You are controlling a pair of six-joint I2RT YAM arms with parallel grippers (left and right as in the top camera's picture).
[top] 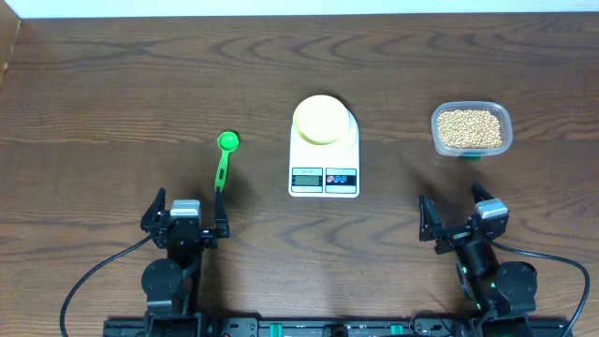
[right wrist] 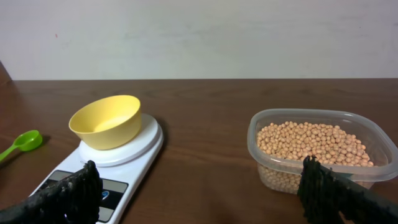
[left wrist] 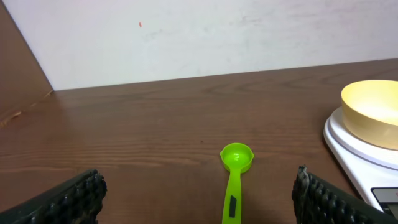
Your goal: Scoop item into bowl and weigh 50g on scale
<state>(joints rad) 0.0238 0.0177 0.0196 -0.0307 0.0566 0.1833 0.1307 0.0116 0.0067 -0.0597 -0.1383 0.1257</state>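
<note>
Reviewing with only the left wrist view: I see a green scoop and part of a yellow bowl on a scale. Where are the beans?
Observer: The beans fill a clear tub on the table, to the right of the scale and ahead of the right gripper.
Operator: Any beans in the bowl?
Observer: No. The right wrist view shows the bowl empty.
Operator: Is the right gripper holding anything?
Observer: No. Its jaws stand open and empty, short of the tub.
</note>
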